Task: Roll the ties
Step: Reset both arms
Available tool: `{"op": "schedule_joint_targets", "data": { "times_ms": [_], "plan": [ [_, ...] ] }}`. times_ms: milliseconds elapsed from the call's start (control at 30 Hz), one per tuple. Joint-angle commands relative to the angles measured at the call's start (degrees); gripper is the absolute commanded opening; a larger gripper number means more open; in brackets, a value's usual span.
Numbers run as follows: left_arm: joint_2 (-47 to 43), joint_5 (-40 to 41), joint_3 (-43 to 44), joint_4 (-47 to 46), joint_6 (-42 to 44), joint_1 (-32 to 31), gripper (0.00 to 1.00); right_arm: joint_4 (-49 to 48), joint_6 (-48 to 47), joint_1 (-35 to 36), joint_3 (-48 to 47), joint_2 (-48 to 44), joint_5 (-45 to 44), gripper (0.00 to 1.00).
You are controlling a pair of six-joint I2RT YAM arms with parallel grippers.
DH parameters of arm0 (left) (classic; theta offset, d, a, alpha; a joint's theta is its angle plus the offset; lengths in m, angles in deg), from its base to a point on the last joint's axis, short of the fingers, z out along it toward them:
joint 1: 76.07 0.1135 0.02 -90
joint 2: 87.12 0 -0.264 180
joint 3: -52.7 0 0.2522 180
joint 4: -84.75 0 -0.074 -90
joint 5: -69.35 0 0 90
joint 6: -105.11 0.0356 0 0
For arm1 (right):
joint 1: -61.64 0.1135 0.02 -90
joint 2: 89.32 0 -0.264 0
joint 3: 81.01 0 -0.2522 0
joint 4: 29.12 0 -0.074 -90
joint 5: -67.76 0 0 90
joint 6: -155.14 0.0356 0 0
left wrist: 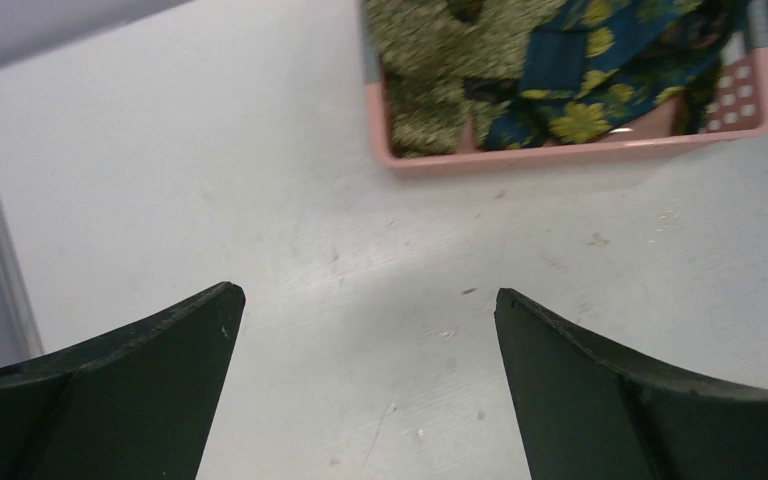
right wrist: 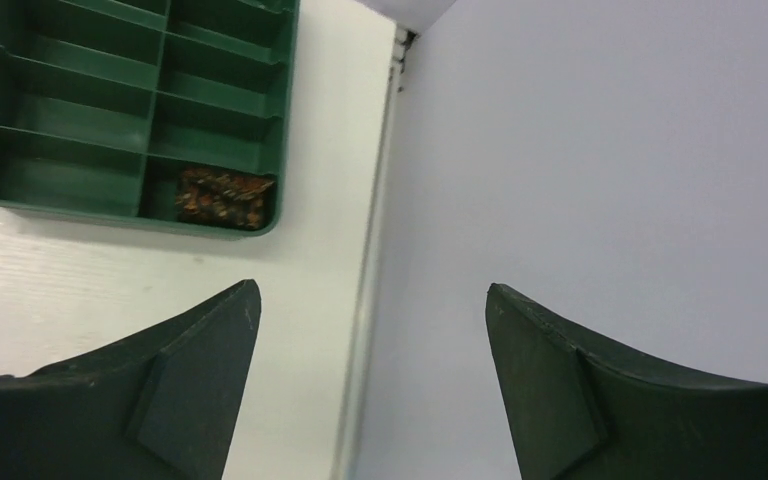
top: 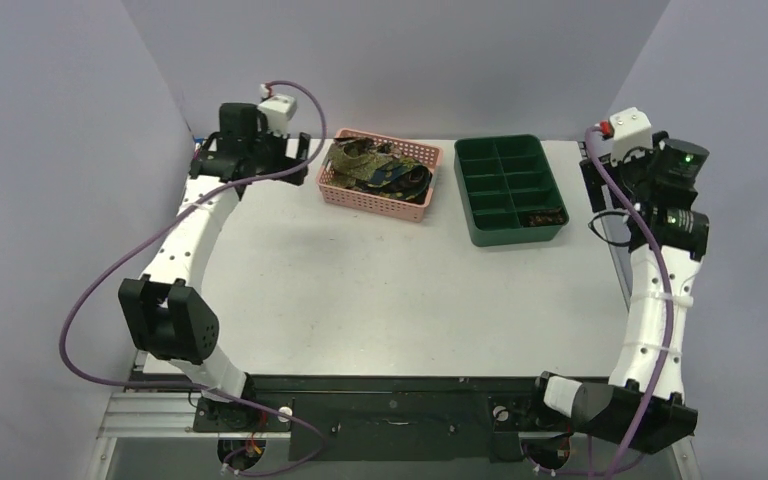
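Left hand (left wrist: 365, 385) spread wide over table (left wrist: 210, 180), ties (left wrist: 520, 70) heaped in pink basket (left wrist: 580, 152)

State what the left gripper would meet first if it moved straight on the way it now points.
Most likely the back wall or the pink basket holding the ties: the open left gripper tilts down toward the back of the table. Depth is unclear from these views.

Bright even light, soft faint shadows, sharp
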Motion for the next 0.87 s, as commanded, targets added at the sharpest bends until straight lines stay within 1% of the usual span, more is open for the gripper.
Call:
{"op": "schedule_joint_targets", "data": {
  "times_ms": [0,100,133,167,267,367,467,667,767,833],
  "plan": [
    [-3.95,3.26,0.95,9.79,-0.34,7.1,0.97,-6.79,19.17,-4.27,12.9,-6.68,11.97,0.78],
    [-7.4,2.13,-3.75,9.83,-0.57,11.78,0.96,-6.09,22.94,-4.41,20.04,-9.37,14.78,0.79],
    [-9.37,1.84,-7.24,9.02,-0.85,12.42,0.96,-5.91,23.87,-4.26,23.84,-10.5,15.97,0.79],
    [-10.38,1.77,-9.12,8.4,-1.07,12.9,0.97,-5.95,24.55,-4.16,25.71,-10.96,16.03,0.79],
    [-15.98,2.27,-19.28,5.02,-2.95,13.1,0.97,-6.17,27.27,-3.98,32.86,-11.7,13.58,0.79],
    [-19.83,2.07,-26.16,2.89,-5.63,13.08,0.97,-6.21,26.52,-3.79,36.7,-11.59,11.73,0.79],
    [-22.76,2.81,-31.67,1.9,-9.77,15.74,0.97,-6.39,24.39,-3.14,38.61,-11.55,9.85,0.8],
    [-24.92,3.78,-35.24,3.22,-11.74,16.05,0.97,-3.2,19.82,-1.65,39.63,-10.61,8.79,0.8],
    [-25.16,6.98,-36.03,3.94,-13.0,16.27,0.97,-1.81,17.81,-1.61,38.98,-11.23,8.85,0.81],
    [-24.7,8.23,-34.86,5.46,-12.7,16.31,0.97,-1.08,17.32,-1.56,38.47,-11.82,8.95,0.81]
  ]
}}
